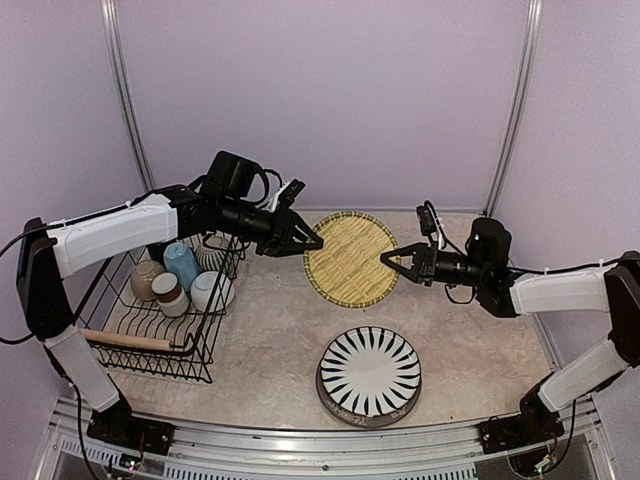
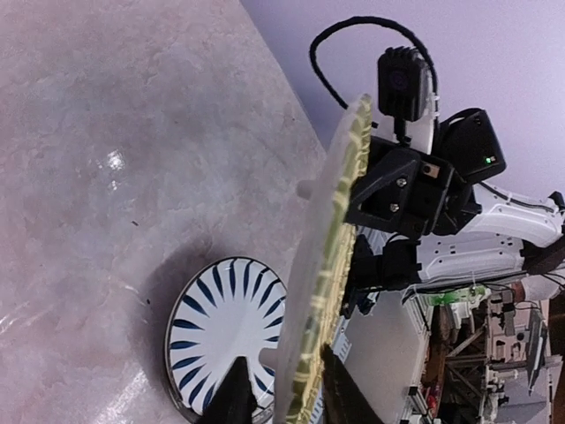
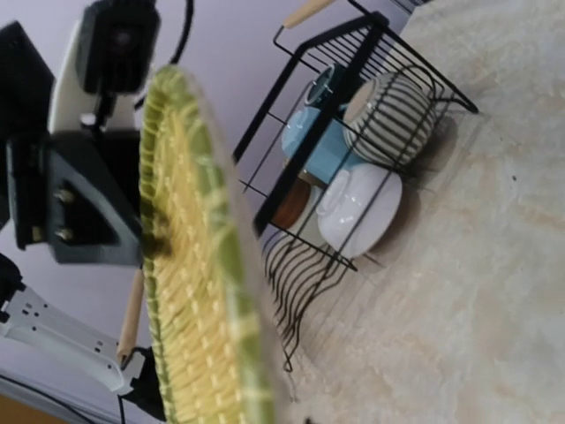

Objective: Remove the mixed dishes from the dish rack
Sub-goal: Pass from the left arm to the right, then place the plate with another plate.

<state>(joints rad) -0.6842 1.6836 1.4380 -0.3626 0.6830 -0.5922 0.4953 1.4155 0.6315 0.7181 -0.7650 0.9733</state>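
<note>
The round yellow woven mat (image 1: 350, 258) hangs tilted above the table between both grippers. My left gripper (image 1: 318, 243) is opening at its left rim; in the left wrist view the mat (image 2: 331, 265) stands edge-on between my left gripper's (image 2: 281, 371) fingers. My right gripper (image 1: 385, 259) pinches the opposite rim; the right wrist view shows the mat (image 3: 199, 291) at left, with the dish rack beside it. The black-and-white striped plate (image 1: 368, 375) lies on the table at front centre. The dish rack (image 1: 205, 362) stands at left.
In the rack are a beige bowl (image 1: 147, 280), light blue mug (image 1: 182, 263), brown-white cup (image 1: 168, 293), white bowl (image 1: 210, 290) and grey-striped pot (image 1: 212, 258). A wooden handle (image 1: 130, 340) runs along its near side. Walls close in the back and sides.
</note>
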